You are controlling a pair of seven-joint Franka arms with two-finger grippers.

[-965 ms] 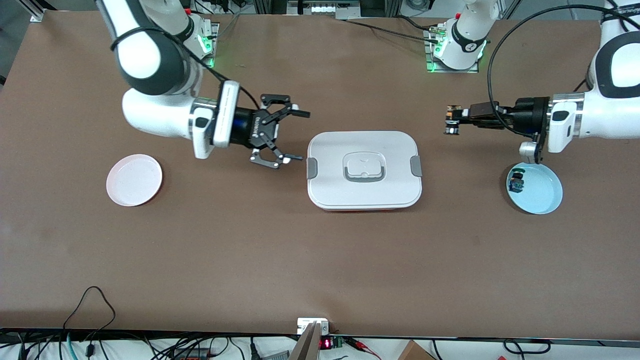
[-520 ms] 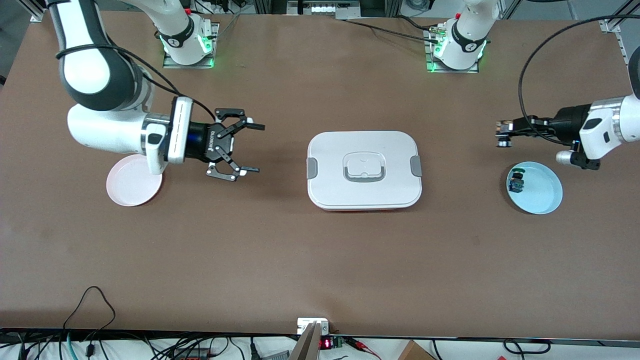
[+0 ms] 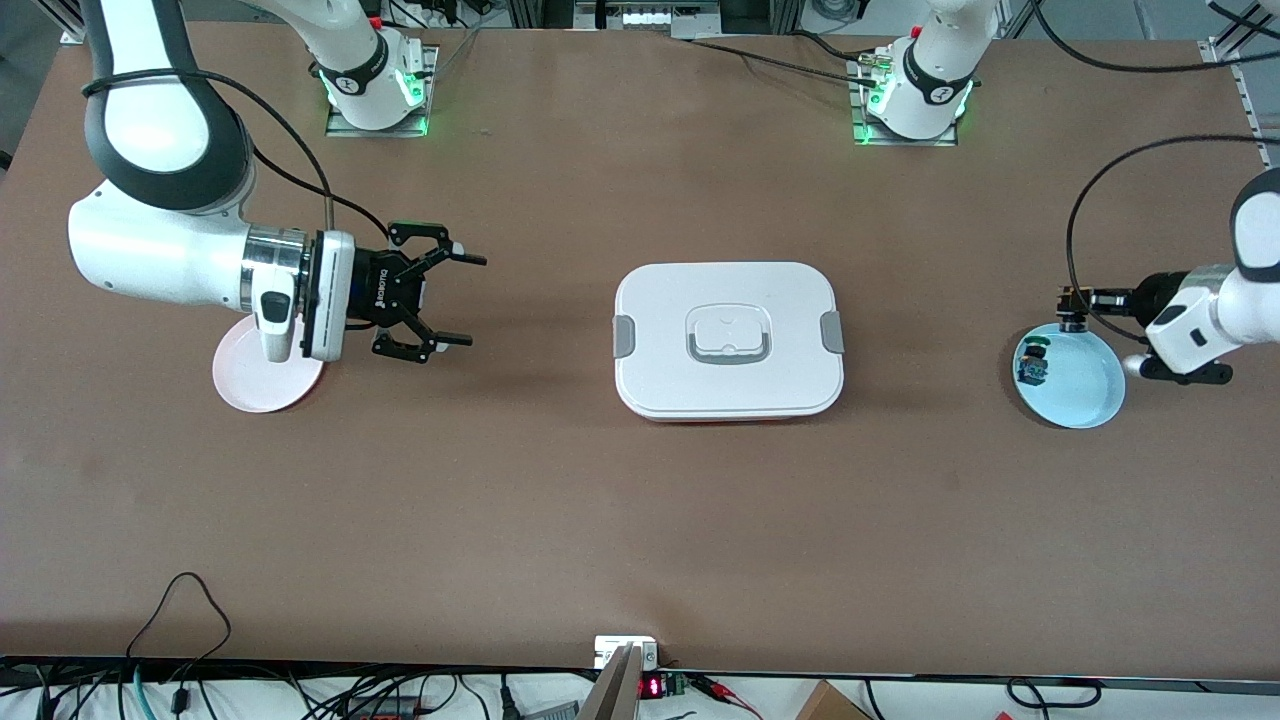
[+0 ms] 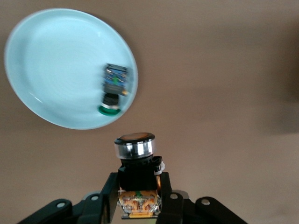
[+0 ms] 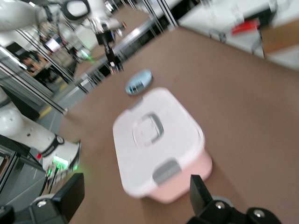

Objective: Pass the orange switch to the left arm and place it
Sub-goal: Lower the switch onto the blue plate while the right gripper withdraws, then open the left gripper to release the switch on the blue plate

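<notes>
Orange switch (image 4: 137, 179) gripped tight in left pincer (image 3: 1072, 308), near left-arm table edge. Right pincer (image 3: 430, 298) wide open, empty. Box (image 3: 728, 338) between them.

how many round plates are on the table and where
2. A pink plate lies at the right arm's end, partly under that arm's wrist. A light blue plate lies at the left arm's end, holding a small blue-and-green component. The box sits between them.
</notes>
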